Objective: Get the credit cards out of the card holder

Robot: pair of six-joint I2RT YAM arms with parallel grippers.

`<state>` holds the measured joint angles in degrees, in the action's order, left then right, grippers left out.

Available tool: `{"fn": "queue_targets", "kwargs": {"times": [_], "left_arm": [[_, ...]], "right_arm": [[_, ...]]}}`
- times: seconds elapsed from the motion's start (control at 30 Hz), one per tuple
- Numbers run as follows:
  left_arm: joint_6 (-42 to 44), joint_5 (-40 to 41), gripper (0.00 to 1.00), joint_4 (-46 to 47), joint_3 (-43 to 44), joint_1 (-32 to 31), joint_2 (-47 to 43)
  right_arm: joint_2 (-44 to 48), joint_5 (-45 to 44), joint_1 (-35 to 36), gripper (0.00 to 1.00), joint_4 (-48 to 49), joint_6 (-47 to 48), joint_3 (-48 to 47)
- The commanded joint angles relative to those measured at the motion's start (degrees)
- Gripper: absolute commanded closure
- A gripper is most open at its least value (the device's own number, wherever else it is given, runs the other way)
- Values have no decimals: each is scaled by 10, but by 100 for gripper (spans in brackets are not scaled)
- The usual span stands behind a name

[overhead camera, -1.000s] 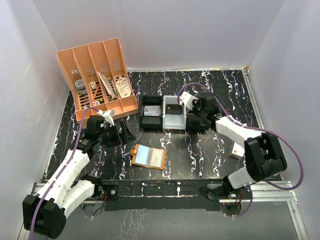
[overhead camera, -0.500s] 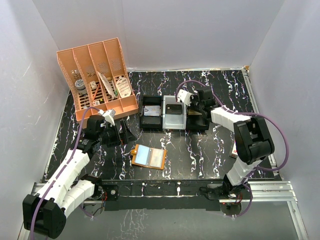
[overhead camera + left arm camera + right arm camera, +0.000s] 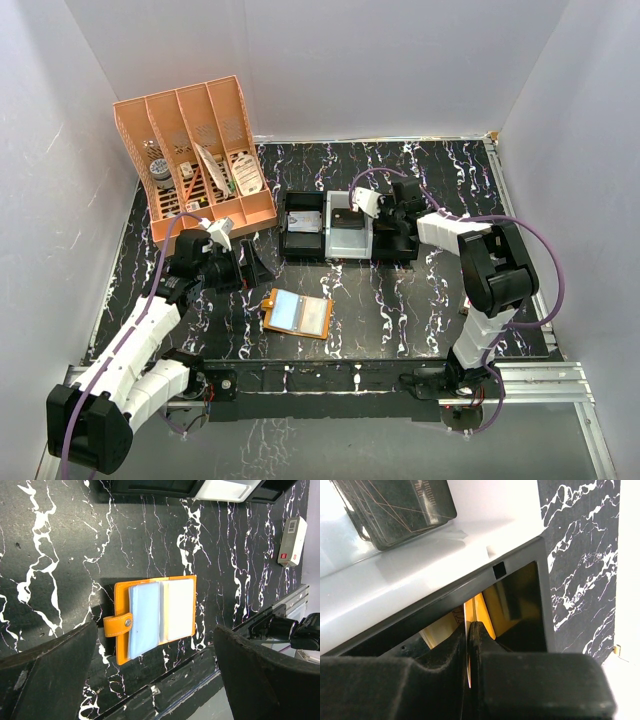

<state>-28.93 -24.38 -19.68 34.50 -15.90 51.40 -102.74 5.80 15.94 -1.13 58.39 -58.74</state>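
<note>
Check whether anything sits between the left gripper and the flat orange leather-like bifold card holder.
Nothing visible does: the open left gripper faces the card holder, with only black marbled table between them.

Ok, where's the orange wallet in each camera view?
Top view: wallet lies open, front centre.
Left wrist: wallet mid-picture.
Right wrist: not in it.
Shared landmark: the white tray, behind the wallet from above, top edge for left wrist, upper left for right wrist.

The worktop (image 3: pixel 400 300) is black with white marble veining. Plain white walls (image 3: pixel 380 60) enclose it at the rear, left and right. An aluminium rail (image 3: pixel 550 371) runs along its near edge. Lighting is even and diffuse.
</note>
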Motion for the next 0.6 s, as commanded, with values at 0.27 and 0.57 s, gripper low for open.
{"fn": "queue_targets", "kwargs": {"times": [0.27,0.57], "left_arm": [[2,-19,1,10,-2,2,-4],[2,-19,1,6,-2,2,-12]], "right_arm": [[-7,69,-9,95,-19,23,-19],[5,72,-18,84,-2,7,5]]}}
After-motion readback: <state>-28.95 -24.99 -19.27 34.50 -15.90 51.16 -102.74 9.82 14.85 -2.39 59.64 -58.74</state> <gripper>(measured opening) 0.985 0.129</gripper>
